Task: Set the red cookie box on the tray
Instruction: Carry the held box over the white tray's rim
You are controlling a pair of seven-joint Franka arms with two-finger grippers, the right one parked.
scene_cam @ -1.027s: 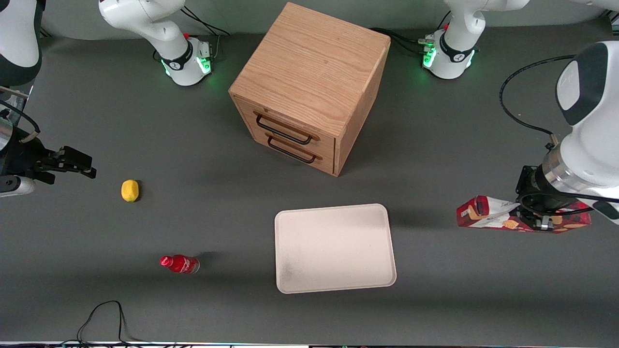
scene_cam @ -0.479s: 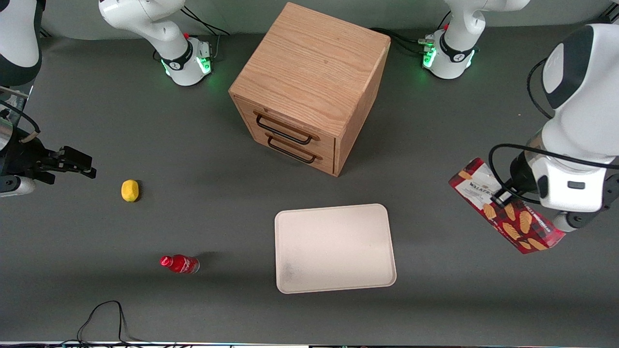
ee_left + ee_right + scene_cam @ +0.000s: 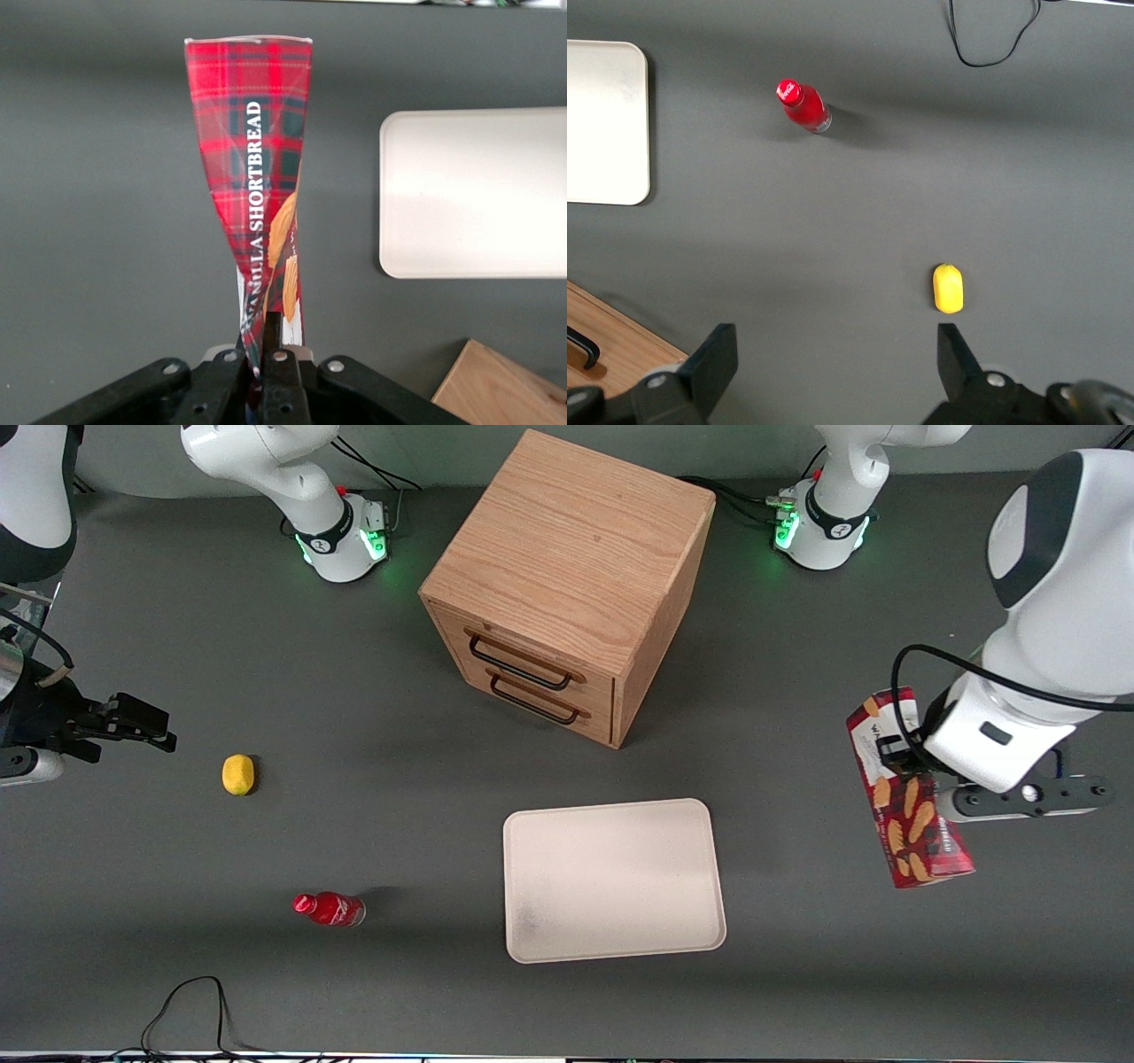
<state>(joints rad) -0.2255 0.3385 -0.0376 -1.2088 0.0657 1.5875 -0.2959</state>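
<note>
The tray (image 3: 614, 880) lies on the desk (image 3: 372, 992), nearer the front camera than the drawer cabinet (image 3: 567, 584). Toward the working arm's end, the end effector (image 3: 897, 757) holds the red cookie box (image 3: 912, 815) above the desk (well apart from the tray).

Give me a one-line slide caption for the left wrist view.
Gripper shut on the red cookie box, held above the table beside the empty tray.

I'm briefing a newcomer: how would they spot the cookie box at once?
Start from the large cream-white rectangular tray; toward the working arm's end, the left gripper holds a long, slim red tartan carton off the table. Unlike the small red bottle, it shows cookie pictures.
</note>
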